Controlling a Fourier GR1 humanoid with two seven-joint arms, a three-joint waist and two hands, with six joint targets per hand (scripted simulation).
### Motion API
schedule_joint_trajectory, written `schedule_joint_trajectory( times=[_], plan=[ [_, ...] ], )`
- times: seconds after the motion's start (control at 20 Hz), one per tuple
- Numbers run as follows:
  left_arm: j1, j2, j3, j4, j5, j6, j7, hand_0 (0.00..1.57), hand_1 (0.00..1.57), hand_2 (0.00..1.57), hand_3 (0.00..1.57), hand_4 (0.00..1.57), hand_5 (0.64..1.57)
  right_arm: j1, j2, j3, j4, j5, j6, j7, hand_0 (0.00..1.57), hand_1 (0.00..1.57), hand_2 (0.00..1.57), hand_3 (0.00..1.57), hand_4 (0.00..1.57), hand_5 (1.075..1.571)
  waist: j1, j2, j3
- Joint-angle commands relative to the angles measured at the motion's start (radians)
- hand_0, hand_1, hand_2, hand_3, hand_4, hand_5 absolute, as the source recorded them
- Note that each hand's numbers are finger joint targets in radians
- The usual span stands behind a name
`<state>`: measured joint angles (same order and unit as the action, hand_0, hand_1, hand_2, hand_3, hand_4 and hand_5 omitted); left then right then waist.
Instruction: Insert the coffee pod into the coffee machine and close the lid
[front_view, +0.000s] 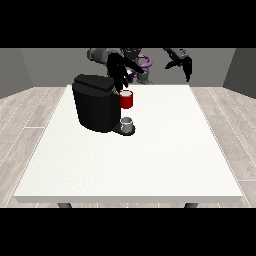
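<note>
Nearest on the white table (150, 170): a small grey thing (127, 125) on the base of the black coffee machine (95, 102); can't confirm it's the pod. Above it, a red thing at the machine (126, 99). The hand at the view's left (118, 72) hangs over that spot, fingers spread downward, holding nothing I can see. The hand at the view's right (184, 62) is raised at the back, fingers relaxed, empty. Risk: descending fingers could clip the red thing or the lid edge. No readable labels.
</note>
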<state>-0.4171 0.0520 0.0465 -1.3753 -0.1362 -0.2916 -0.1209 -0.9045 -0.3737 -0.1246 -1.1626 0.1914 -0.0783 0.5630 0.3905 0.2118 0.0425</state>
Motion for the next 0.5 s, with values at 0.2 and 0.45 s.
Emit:
schedule_joint_trajectory(
  times=[0.2,0.45],
  plan=[
    [-0.074,-0.013,-0.028,-0.012,0.001,-0.019,0.004,0.0,0.0,0.0,0.0,0.4,1.571,-0.119,0.027,0.035,-0.131,-0.014,0.03,-0.092,0.0,0.0,0.0,0.0,0.0,1.571,0.182,0.076,-0.0389],
    [-0.11,-0.03,-0.047,-0.021,0.016,-0.04,0.019,0.0,0.0,0.0,0.0,0.35,1.571,-0.116,-0.003,-0.018,-0.161,-0.018,0.027,-0.062,0.0,0.0,0.0,0.0,0.0,1.571,0.248,0.109,-0.0375]
  ],
)
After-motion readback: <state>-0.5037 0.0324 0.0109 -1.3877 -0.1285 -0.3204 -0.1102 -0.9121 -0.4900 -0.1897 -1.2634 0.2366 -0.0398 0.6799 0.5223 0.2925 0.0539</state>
